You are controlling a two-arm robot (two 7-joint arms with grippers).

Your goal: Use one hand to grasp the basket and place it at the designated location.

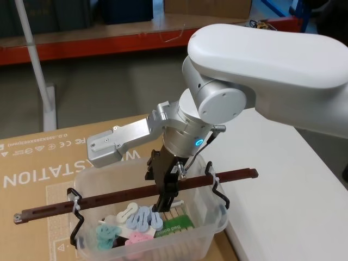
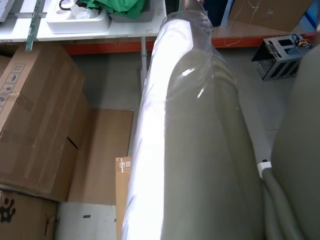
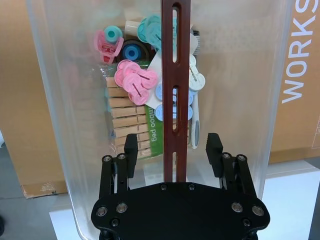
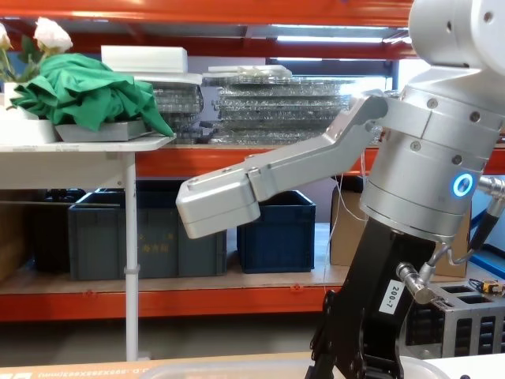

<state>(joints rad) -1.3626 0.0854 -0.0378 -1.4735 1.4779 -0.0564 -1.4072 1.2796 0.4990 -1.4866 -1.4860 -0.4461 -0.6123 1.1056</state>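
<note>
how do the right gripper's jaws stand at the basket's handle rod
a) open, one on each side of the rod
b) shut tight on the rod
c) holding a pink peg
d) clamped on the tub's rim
a: the right wrist view shows the right gripper with jaws spread, astride the handle rod of the basket, a gap on both sides.

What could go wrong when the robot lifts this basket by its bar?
The right end effector is open, its fingers either side of the brown bar but not touching it. If it closes off-line, the thin bar could slip out. The bar is held on by white ties, so the basket might swing or tilt and spill its pegs.
</note>
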